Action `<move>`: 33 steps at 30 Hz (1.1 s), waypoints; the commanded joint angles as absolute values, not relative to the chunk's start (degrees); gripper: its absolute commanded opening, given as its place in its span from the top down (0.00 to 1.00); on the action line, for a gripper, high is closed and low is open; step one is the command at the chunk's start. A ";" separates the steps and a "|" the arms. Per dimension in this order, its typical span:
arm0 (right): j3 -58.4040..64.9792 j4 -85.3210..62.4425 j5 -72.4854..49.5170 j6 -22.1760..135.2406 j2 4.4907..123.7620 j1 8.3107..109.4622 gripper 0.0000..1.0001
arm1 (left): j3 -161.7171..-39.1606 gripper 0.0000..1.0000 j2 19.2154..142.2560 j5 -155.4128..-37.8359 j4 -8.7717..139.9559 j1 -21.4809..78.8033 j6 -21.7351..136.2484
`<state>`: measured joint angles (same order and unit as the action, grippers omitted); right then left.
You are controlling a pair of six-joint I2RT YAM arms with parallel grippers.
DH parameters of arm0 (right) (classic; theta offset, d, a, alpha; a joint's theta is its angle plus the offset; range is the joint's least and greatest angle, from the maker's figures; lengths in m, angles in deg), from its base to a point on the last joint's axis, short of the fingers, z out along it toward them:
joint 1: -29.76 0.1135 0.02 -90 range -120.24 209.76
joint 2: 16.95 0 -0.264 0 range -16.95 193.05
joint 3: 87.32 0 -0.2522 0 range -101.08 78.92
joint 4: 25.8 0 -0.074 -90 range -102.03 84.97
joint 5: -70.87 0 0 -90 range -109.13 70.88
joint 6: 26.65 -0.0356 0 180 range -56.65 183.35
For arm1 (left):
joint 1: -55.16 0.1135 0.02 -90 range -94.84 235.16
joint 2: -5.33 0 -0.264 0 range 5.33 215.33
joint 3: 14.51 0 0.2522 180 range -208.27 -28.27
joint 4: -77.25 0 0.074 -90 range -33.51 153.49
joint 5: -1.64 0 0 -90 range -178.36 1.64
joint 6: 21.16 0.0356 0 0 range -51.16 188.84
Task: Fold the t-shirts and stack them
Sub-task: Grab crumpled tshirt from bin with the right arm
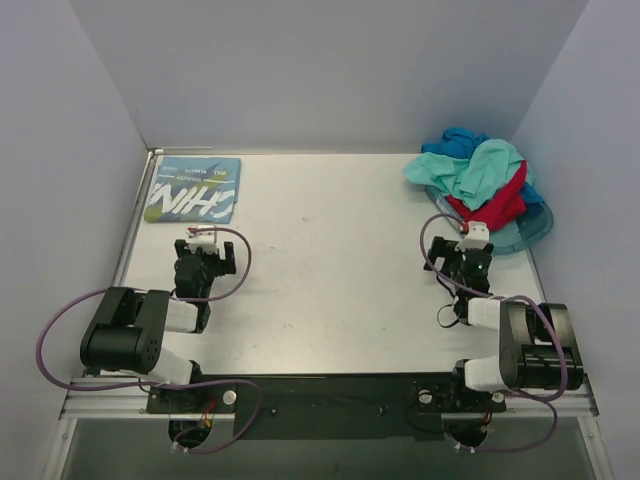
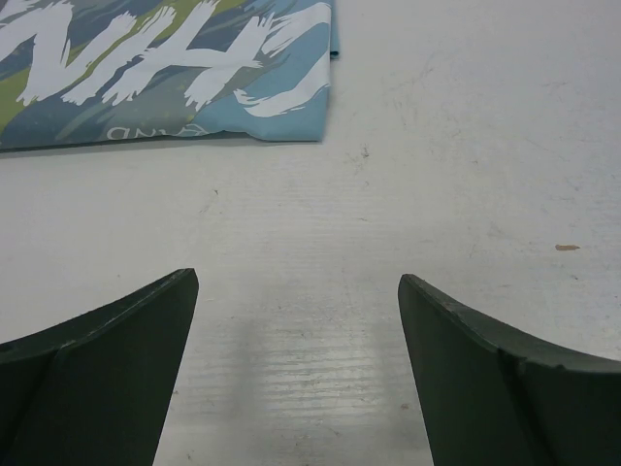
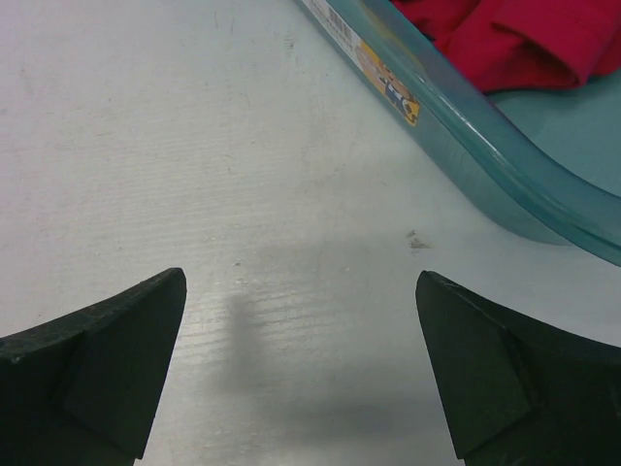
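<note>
Left gripper (image 2: 297, 280), right gripper (image 3: 301, 279) spread wide over table (image 2: 446, 146); tray (image 3: 466, 121) rim beside right.

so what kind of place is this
Probably a robot lab test cell, not a home: a white table boxed in by plain panels, left arm and right arm bolted at its near edge, shirts heaped in a tray.
</note>
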<state>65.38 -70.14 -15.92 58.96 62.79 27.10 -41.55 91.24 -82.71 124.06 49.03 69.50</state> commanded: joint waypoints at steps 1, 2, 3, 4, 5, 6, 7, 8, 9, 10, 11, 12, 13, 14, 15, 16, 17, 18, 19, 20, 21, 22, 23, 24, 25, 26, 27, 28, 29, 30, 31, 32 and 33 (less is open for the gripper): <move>60.04 -61.98 -8.24 61.23 55.93 26.68 0.01 | -43.04 0.04 90.14 -83.00 125.71 49.01 69.36; 59.16 -57.61 -6.75 61.50 54.34 26.68 0.01 | -43.04 0.05 90.14 -82.91 125.71 48.83 69.36; 57.75 -55.91 -6.65 59.93 50.84 26.60 0.00 | -43.12 0.05 90.23 -82.91 125.71 48.83 69.45; 57.31 -54.59 -5.25 58.18 49.16 26.25 0.00 | -42.95 0.05 90.14 -85.18 127.19 48.75 70.93; 56.17 -54.66 -2.80 55.38 45.57 24.94 0.00 | -42.60 0.05 89.01 -86.42 127.38 48.83 71.73; 55.38 -55.36 3.05 54.39 44.40 24.58 0.00 | -42.77 0.04 86.91 -88.34 122.95 48.83 71.82; 52.50 -53.45 5.29 53.25 42.39 24.31 0.00 | -44.95 0.05 82.28 -88.36 119.16 48.92 71.91; 50.55 -51.60 9.40 52.98 41.94 24.31 0.00 | -46.80 0.04 80.15 -91.41 108.60 49.01 72.61; 44.70 -45.06 10.83 52.80 42.02 24.31 0.00 | -52.21 0.05 77.25 -94.05 102.92 49.18 74.27; 40.64 -40.38 11.02 52.02 42.80 24.31 0.00 | -58.44 0.05 76.53 -99.82 95.12 49.27 76.81; 33.29 -31.98 10.41 51.84 45.33 24.05 0.00 | -62.07 0.05 76.09 -101.79 91.13 49.45 77.62; 24.87 -27.55 9.80 52.01 47.01 23.35 0.00 | -68.29 0.05 76.52 -104.16 84.91 49.27 77.28; 20.08 -20.19 8.66 52.18 51.29 22.91 0.00 | -72.35 0.05 77.83 -104.62 80.93 49.19 77.01; 12.20 -17.08 8.04 51.92 53.77 22.38 0.01 | -79.79 0.05 79.23 -105.41 73.76 49.10 76.58; 7.17 -9.82 5.42 51.66 59.37 22.20 0.02 | -83.25 0.05 81.77 -105.33 70.29 48.92 76.48; -1.85 -6.88 4.09 52.09 62.12 22.20 0.07 | -90.68 0.05 85.10 -105.33 61.56 48.92 76.05; -5.59 -1.02 0.34 52.18 68.06 22.20 0.09 | -93.72 0.05 86.44 -106.02 55.03 48.83 75.96; -12.85 1.13 -1.88 51.14 73.78 22.11 0.11 | -99.14 0.03 89.15 -106.20 52.53 48.83 76.04; -15.97 4.80 -5.99 50.35 76.27 22.11 0.11 | -101.02 0.03 90.31 -106.29 48.93 48.66 75.70; -21.57 7.36 -7.77 48.25 81.17 21.85 0.12 | -103.31 0.03 91.45 -106.47 48.12 48.57 75.43; -23.89 8.35 -10.31 45.62 83.74 21.59 0.14 | -103.85 0.03 91.72 -107.08 46.63 48.48 75.34; -28.35 10.44 -11.82 44.38 87.60 21.50 0.15 | -104.73 0.03 91.81 -107.52 46.27 48.31 75.25; -30.74 11.42 -14.27 42.36 89.98 21.24 0.18 | -104.82 0.03 91.90 -108.22 46.09 48.13 74.82; -33.81 12.56 -15.51 41.73 93.31 21.15 0.19 | -104.65 0.03 91.64 -109.18 46.17 47.96 74.81; -35.58 13.10 -17.96 40.51 95.35 20.80 0.20 | -104.47 0.03 91.55 -109.98 46.17 47.95 74.29; -38.38 13.36 -18.77 40.50 98.76 20.53 0.21 | -104.47 0.03 91.46 -110.07 46.09 47.78 74.02; -41.37 13.45 -21.04 40.50 100.36 20.01 0.24 | -104.12 0.03 91.46 -110.07 45.91 47.60 73.93; -43.40 13.71 -22.45 40.84 104.03 19.83 0.27 | -103.95 0.03 91.38 -109.99 45.74 47.52 73.93; -47.51 13.98 -23.07 42.07 105.72 19.57 0.29 | -103.51 0.03 91.37 -109.29 45.73 47.43 74.02; -49.29 14.59 -24.12 42.86 109.31 19.65 0.29 | -103.24 0.03 91.20 -108.85 45.73 47.43 74.02; -52.53 14.51 -24.57 44.61 110.91 19.74 0.29 | -102.89 0.03 91.29 -108.15 45.82 47.43 74.28; -53.61 14.60 -25.79 44.89 113.97 19.74 0.29 | -102.80 0.03 91.20 -107.53 45.91 47.43 74.55; -55.53 14.60 -26.50 45.06 115.66 19.74 0.29 | -102.71 0.03 91.46 -107.44 45.91 47.43 74.81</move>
<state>-47.01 11.63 -19.31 43.71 112.54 20.02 -102.86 92.42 -107.46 46.87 47.59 74.81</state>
